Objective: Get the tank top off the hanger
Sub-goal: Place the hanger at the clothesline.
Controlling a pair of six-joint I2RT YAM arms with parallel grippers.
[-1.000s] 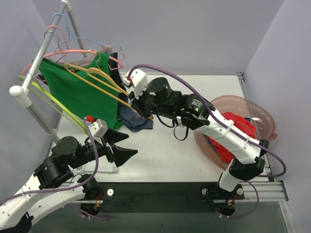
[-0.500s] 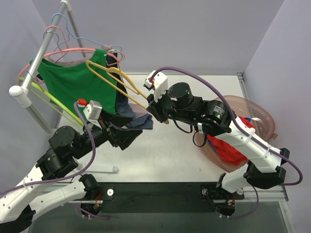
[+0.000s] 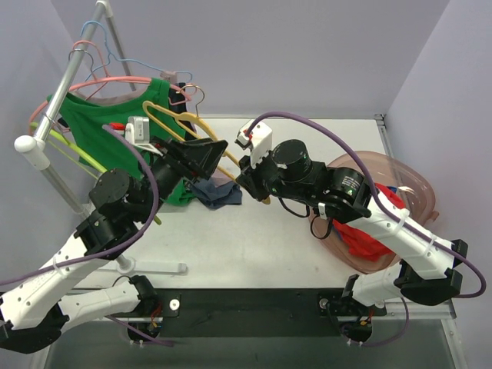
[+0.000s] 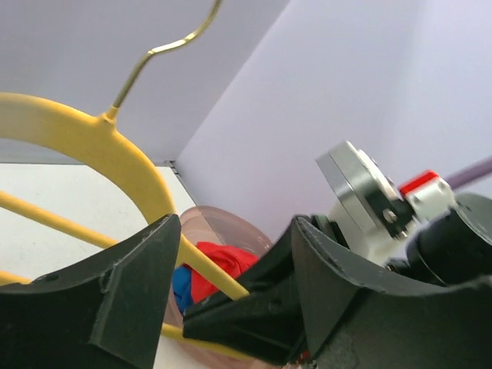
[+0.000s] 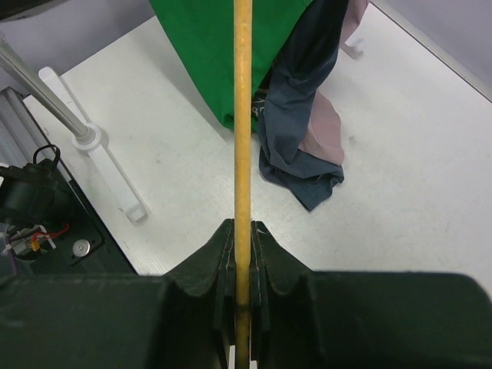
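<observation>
Top view: your left gripper (image 3: 217,156) has risen to straddle the yellow hanger (image 3: 188,118). A navy garment hangs beyond.
Left wrist: jaws apart, nothing gripped.
Right wrist: your right gripper (image 5: 244,254) is clamped on the hanger bar, and the hanger is already bare.

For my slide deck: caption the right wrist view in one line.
Right gripper clamped on the yellow hanger, with a green garment and a dark blue garment hanging beyond.
</observation>
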